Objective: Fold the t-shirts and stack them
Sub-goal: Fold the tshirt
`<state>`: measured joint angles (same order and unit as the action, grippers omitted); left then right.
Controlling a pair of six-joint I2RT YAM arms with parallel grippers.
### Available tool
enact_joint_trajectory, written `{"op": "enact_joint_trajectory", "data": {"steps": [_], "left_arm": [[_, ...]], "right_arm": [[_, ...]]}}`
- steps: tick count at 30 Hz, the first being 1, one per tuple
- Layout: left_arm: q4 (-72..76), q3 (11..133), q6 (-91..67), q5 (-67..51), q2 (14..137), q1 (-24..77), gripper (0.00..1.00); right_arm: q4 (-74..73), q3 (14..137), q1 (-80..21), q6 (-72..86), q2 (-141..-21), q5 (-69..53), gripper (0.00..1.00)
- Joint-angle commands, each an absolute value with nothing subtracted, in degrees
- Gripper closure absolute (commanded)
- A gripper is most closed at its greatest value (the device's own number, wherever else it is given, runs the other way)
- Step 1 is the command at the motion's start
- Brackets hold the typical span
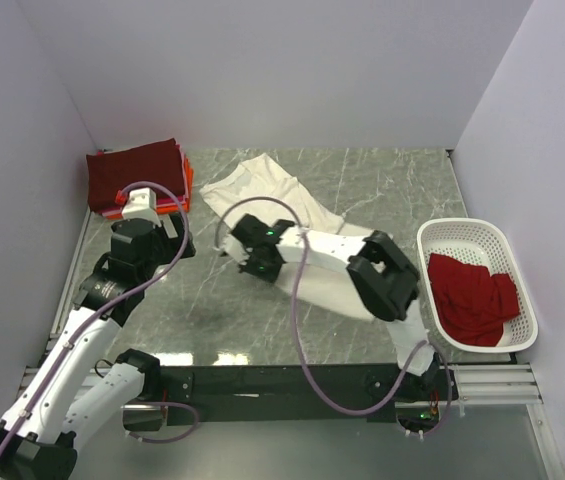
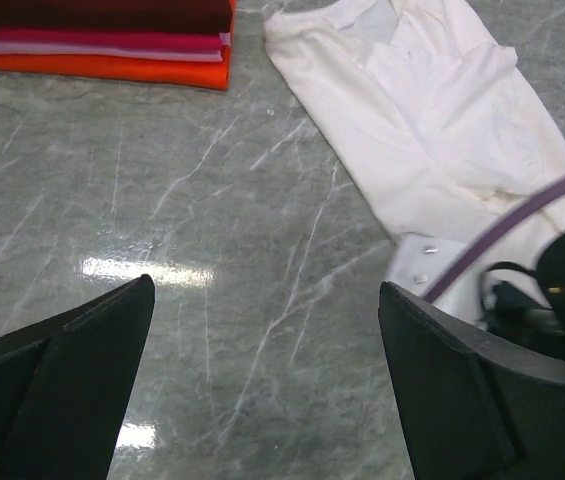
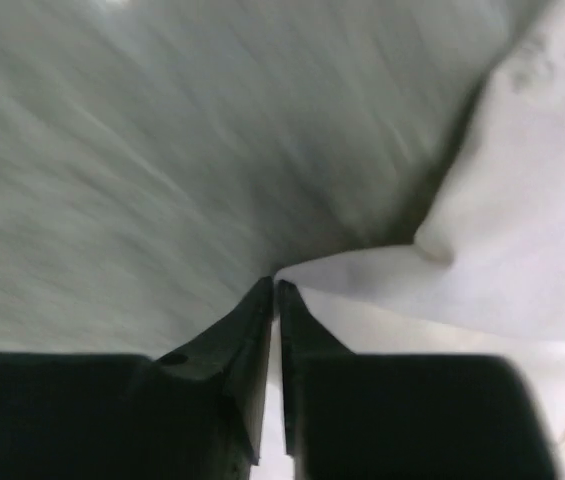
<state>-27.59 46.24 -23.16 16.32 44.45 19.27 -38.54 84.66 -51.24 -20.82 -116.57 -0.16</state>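
Observation:
The large cream-white t-shirt (image 1: 262,183) lies spread on the marble table, running from back centre toward the right under my right arm. My right gripper (image 1: 232,248) is shut on a corner of its edge; in the right wrist view the jaws (image 3: 275,287) pinch white cloth (image 3: 502,250) just above the table. A folded stack (image 1: 134,175) of dark maroon, pink and orange t-shirts sits at the back left. My left gripper (image 1: 150,205) hovers open near that stack, its fingers (image 2: 82,360) wide apart over bare table, the white t-shirt (image 2: 432,110) to its right.
A white lattice basket (image 1: 474,233) stands at the right edge with a crumpled bright red t-shirt (image 1: 472,295) inside. Walls close the table on three sides. A purple cable (image 2: 522,215) from the right arm crosses the left wrist view.

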Motion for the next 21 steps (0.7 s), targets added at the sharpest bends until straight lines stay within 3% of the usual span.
{"op": "enact_joint_trajectory", "data": {"steps": [1, 5, 11, 14, 15, 18, 21], "left_arm": [[-25.6, 46.5, -22.8, 15.6, 45.2, 19.1, 0.01], [-25.6, 46.7, -23.4, 13.5, 47.6, 19.0, 0.00], [-23.3, 49.5, -27.6, 4.5, 57.9, 15.0, 0.01], [-21.5, 54.6, -30.8, -7.2, 69.1, 9.6, 0.16], [-21.4, 56.3, -31.8, -12.1, 72.5, 7.6, 0.26], [-20.8, 63.8, -33.1, -15.1, 86.1, 5.5, 0.35], [-22.0, 73.5, -32.9, -16.4, 99.6, 5.4, 0.44]], "right_arm": [[-45.1, 99.8, -55.4, -18.5, -122.5, -11.0, 0.84], [-48.7, 104.3, -55.1, -20.8, -121.4, -13.3, 0.68], [-44.7, 86.5, -45.7, -26.9, -101.8, -18.8, 0.38], [-43.1, 80.9, -35.3, -28.5, -95.1, -24.1, 0.35], [-42.2, 79.0, -32.5, -28.8, -92.8, -26.3, 0.30], [-41.7, 75.8, -22.6, -31.5, -90.8, -38.8, 0.15], [-45.9, 75.4, -18.6, -38.0, -92.9, -36.0, 0.05]]}}
